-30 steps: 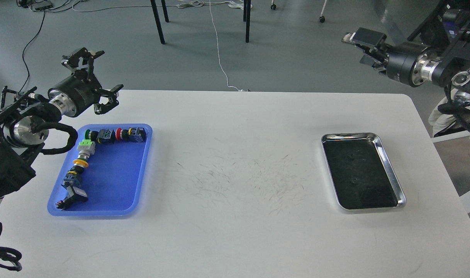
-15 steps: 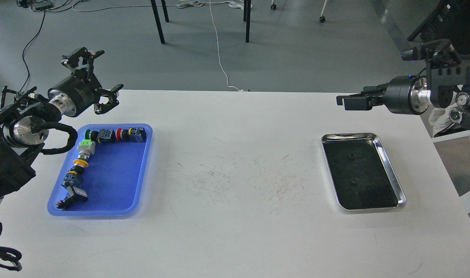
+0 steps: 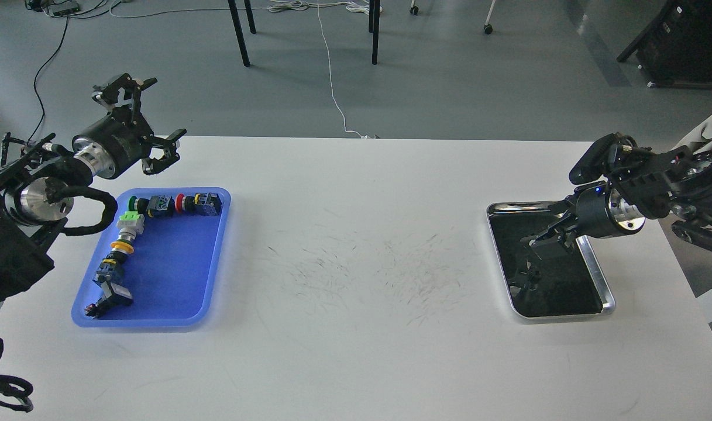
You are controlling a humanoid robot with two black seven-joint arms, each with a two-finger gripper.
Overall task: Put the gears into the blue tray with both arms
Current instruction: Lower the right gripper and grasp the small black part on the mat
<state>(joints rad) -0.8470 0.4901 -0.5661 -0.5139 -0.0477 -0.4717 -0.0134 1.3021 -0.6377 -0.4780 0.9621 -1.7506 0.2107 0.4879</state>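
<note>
The blue tray [image 3: 174,263] lies at the table's left and holds a row of colourful push-button parts [image 3: 174,204] along its far and left sides. My left gripper [image 3: 167,106] hovers open beyond the tray's far left corner, holding nothing. At the right, a silver tray [image 3: 595,266] with a dark inside holds one small black gear [image 3: 533,272] that shows. My right gripper [image 3: 532,241] reaches down over this tray's far half. Its dark fingers blend with the tray, so their state is unclear.
The white table [image 3: 356,327] has faint scuff marks in its middle. Chair legs [image 3: 238,35] and cables [image 3: 332,76] stand on the grey floor beyond the far edge. A black cable loop [image 3: 4,386] hangs at the lower left.
My right arm swung down from high at the right and its gripper lowered to above the silver tray, covering the farther gear. The left arm stayed still.
</note>
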